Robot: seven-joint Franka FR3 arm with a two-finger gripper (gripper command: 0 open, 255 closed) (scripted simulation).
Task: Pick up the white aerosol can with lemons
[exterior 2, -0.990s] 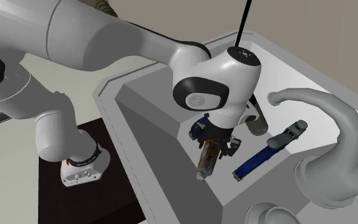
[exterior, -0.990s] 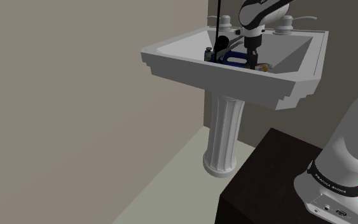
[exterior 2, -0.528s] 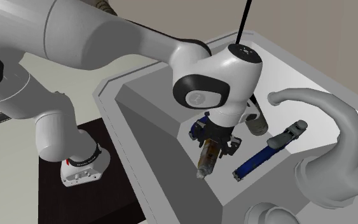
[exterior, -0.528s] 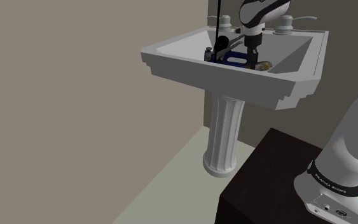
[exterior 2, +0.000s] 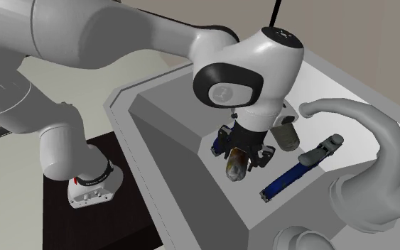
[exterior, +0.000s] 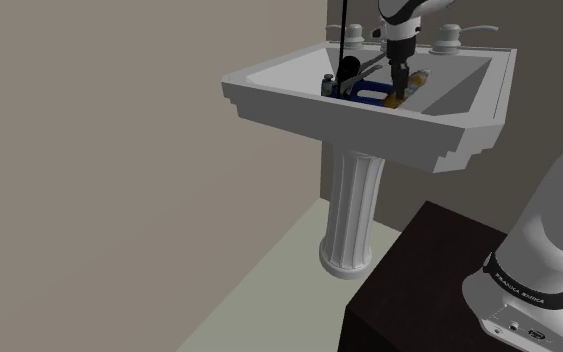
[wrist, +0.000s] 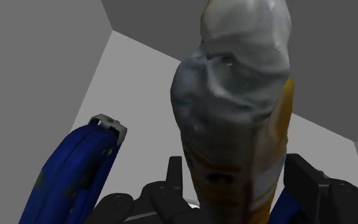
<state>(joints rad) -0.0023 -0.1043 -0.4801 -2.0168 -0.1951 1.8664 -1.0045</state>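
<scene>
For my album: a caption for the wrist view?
Gripper clasping a white-and-yellow can inside the grey sink, a blue tool beside it.

Soft, even, rather dim light throughout, with no glare. The sink (exterior: 409,140) shades darker on its inner walls than on its rim. The aerosol can (wrist: 234,114) is palest at its far end.

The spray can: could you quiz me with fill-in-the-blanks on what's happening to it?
The can is clasped between the gripper's two black ____. Its side bears a ____ stripe. Beside it lies a tool with a ____ handle.
Missing words: fingers; yellow; blue.
</scene>
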